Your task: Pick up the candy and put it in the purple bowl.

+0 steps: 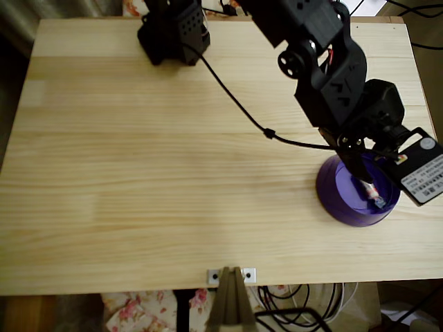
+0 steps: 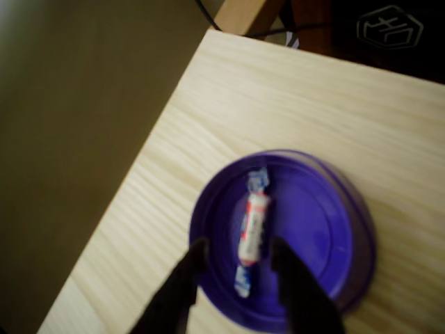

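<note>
Candy [image 2: 253, 226] lies inside the purple bowl [image 2: 327, 229], near its middle; gripper [image 2: 240, 254] released, jaws straddling it untouching, table edge [image 2: 132, 184] just beside.

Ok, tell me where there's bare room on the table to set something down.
Most of the wooden table is bare: the whole stretch left of the purple bowl, up to the black cable and the arm's base. The right edge is crowded: the gripper hangs open over the bowl, the candy inside.
</note>
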